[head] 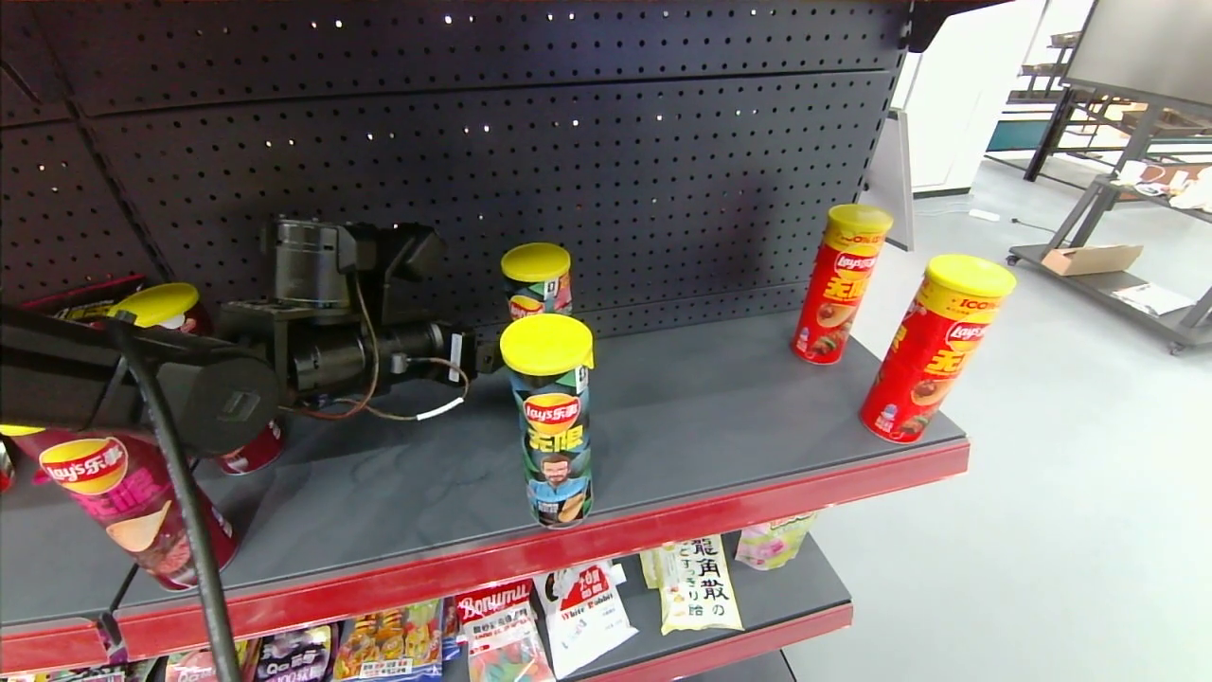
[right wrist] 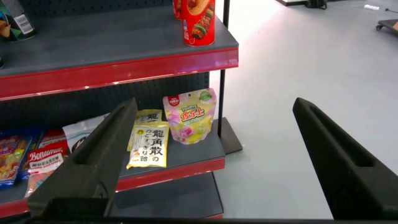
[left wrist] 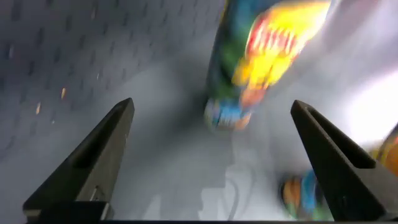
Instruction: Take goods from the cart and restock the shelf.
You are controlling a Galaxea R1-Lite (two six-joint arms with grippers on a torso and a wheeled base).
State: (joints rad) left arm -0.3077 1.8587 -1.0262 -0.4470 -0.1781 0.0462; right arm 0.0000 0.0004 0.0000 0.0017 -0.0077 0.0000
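Observation:
Two green-blue chip cans with yellow lids stand mid-shelf, one at the back and one near the front edge. My left gripper reaches in from the left between them, its tips partly hidden behind the front can's lid. In the left wrist view this gripper is open, with a blurred green-and-yellow can ahead of the fingers and apart from them. The right gripper hangs open and holds nothing, facing the shelf's right end from in front.
Two red cans stand at the right end of the grey shelf. A pink can stands front left. Snack bags lie on the lower shelf. Open floor is to the right.

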